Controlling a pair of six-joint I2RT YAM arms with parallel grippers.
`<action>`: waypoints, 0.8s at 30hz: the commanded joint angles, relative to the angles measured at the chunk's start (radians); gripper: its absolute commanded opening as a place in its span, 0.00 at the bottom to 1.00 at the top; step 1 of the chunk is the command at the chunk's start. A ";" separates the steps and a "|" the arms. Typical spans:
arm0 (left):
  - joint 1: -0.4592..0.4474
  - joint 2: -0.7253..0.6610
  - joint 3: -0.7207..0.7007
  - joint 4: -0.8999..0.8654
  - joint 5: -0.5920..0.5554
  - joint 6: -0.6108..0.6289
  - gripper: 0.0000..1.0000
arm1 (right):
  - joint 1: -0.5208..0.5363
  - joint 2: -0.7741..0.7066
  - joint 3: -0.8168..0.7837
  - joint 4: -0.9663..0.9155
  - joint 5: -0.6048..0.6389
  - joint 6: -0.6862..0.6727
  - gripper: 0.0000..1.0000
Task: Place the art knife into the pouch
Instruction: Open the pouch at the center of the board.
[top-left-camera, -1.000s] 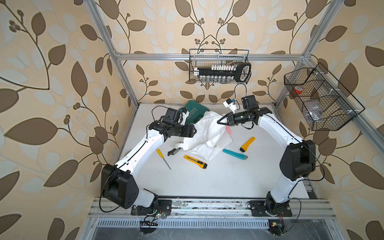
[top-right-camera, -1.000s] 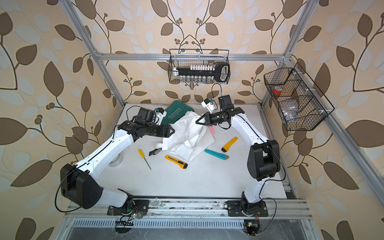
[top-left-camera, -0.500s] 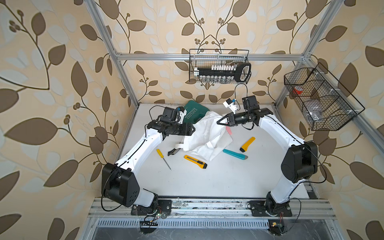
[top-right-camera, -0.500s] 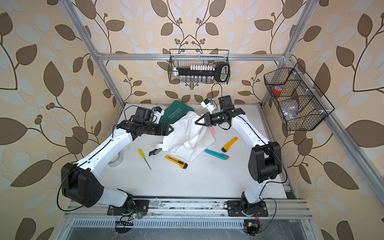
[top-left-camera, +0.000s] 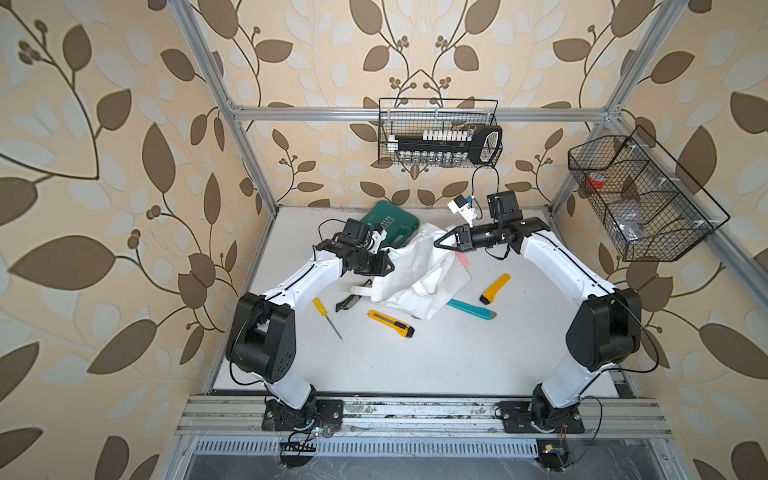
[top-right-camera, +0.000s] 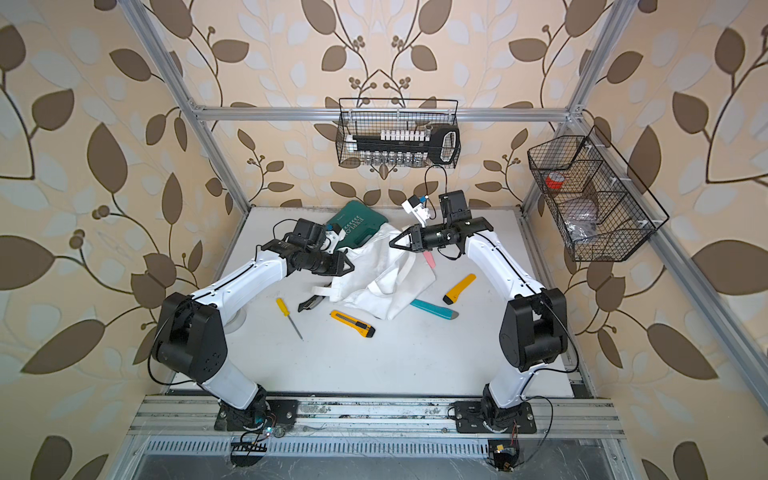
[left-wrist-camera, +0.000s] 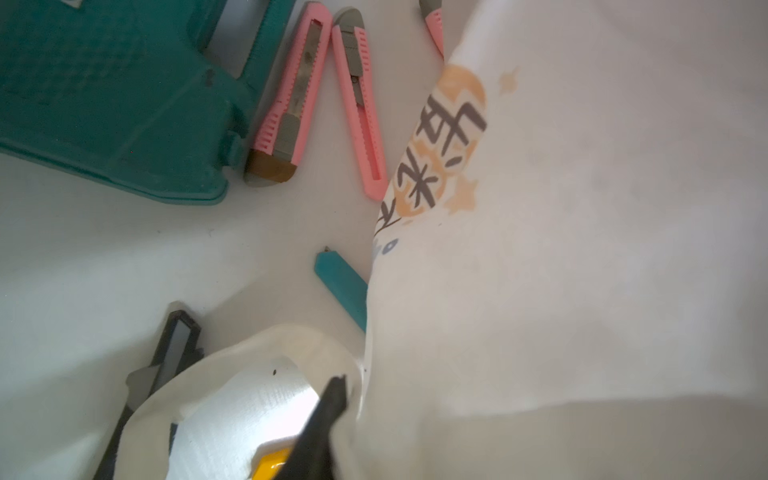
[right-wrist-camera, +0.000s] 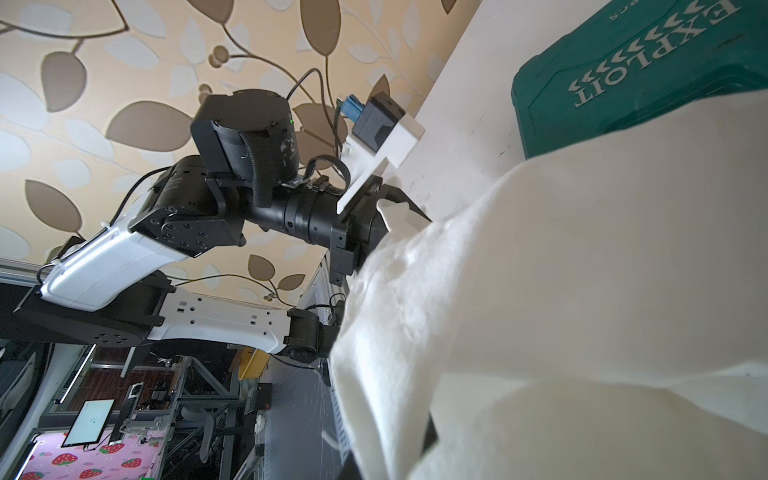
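white cloth pouch (top-left-camera: 419, 278) sags limp over the white desk (top-left-camera: 457, 361), my left fingers (top-left-camera: 384, 266) closing on its edge and right fingers (top-left-camera: 446, 243) pinching it. yellow plastic art knife (top-left-camera: 390, 323) just beside it looks light, stiff; i'd grip mid-handle.

A dark green case (top-left-camera: 390, 222) and a yellow-handled screwdriver (top-left-camera: 320, 307) lie on the white table (top-left-camera: 436, 365), below two black wire baskets (top-left-camera: 436, 137) hung on the walls.

Counter (top-left-camera: 457, 357): white, flat.
Far edge: green case (top-left-camera: 392, 224).
Middle: pouch (top-left-camera: 419, 286), crumpled.
Toward left edge: yellow screwdriver (top-left-camera: 326, 316), black knife (top-left-camera: 349, 301).
Around pouch: yellow knife (top-left-camera: 390, 323), teal knife (top-left-camera: 471, 309), orange knife (top-left-camera: 494, 288), pink knife (top-left-camera: 462, 259).
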 joint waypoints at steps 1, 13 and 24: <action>-0.009 -0.030 0.106 -0.057 -0.017 0.011 0.00 | 0.005 -0.023 0.013 -0.056 0.057 -0.023 0.00; 0.013 -0.163 0.455 -0.416 -0.072 -0.006 0.00 | 0.027 0.014 0.203 -0.295 0.472 -0.073 0.00; 0.165 -0.246 0.429 -0.460 -0.077 -0.058 0.00 | 0.153 0.122 0.172 -0.213 0.823 -0.060 0.00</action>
